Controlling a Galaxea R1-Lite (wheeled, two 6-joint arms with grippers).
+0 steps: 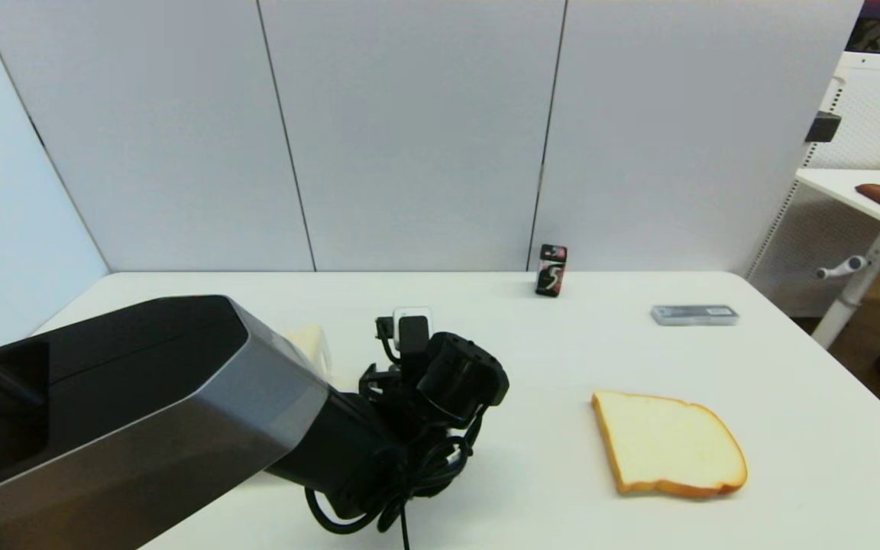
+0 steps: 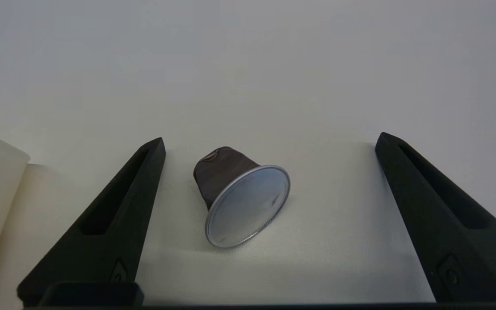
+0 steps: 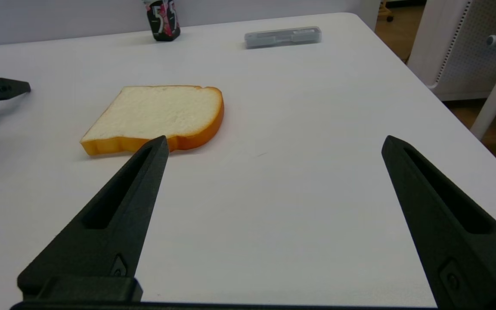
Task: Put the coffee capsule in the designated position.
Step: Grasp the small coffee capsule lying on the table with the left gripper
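Observation:
The coffee capsule lies on its side on the white table, dark brown body tapering away and its round silver foil face turned toward the left wrist camera. My left gripper is open, low over the table, with one finger on either side of the capsule and neither touching it. In the head view my left arm reaches over the table's middle left and hides the capsule. My right gripper is open and empty, hovering over bare table near the bread slice; it is out of the head view.
The bread slice lies at the front right. A black upright gum pack stands at the back edge, with a flat grey case to its right. A cream-coloured object sits just left of the left gripper.

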